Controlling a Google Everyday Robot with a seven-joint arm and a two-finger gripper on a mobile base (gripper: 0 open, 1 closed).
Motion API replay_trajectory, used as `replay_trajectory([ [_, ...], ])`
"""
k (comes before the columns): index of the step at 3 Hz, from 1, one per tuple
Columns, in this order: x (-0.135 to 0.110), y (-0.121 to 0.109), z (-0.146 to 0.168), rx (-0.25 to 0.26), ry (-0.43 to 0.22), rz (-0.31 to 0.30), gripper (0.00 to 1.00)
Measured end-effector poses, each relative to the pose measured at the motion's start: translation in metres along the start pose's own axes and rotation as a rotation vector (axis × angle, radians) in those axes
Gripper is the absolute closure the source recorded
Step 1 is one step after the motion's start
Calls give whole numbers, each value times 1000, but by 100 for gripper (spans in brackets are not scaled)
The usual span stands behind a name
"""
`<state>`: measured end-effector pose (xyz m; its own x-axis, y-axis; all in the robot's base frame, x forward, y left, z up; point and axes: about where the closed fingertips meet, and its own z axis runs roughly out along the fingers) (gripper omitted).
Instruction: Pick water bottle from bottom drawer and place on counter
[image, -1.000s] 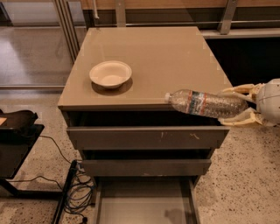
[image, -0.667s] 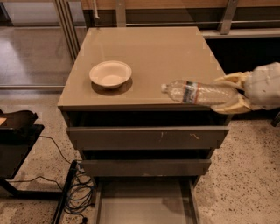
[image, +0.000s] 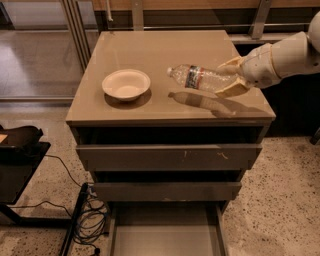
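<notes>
There is only one camera. It sits high up in front of the cabinet and looks down and forward at it. It is fairly near, so the cabinet fills most of the view. The claw (image: 223, 80), gripping the water bottle (image: 196, 77), shows at the right of the view, over the surface (image: 150, 47). Far below the claw, the bottom drawer (image: 165, 232) is cut off by the lower edge.

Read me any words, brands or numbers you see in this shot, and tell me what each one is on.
Nothing here can be read.
Label band on the water bottle: there is print, but it is too blurred to read. The gripper holds the bottle sideways above the right side of the counter.
Bowl and drawer fronts: no writing visible.
</notes>
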<state>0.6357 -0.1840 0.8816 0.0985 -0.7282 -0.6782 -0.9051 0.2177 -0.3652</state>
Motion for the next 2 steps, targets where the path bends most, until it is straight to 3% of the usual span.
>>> replay_trajectory([
  [1, -1, -31, 31, 7, -27, 124, 100],
  [2, 8, -47, 54, 27, -23, 219, 100],
])
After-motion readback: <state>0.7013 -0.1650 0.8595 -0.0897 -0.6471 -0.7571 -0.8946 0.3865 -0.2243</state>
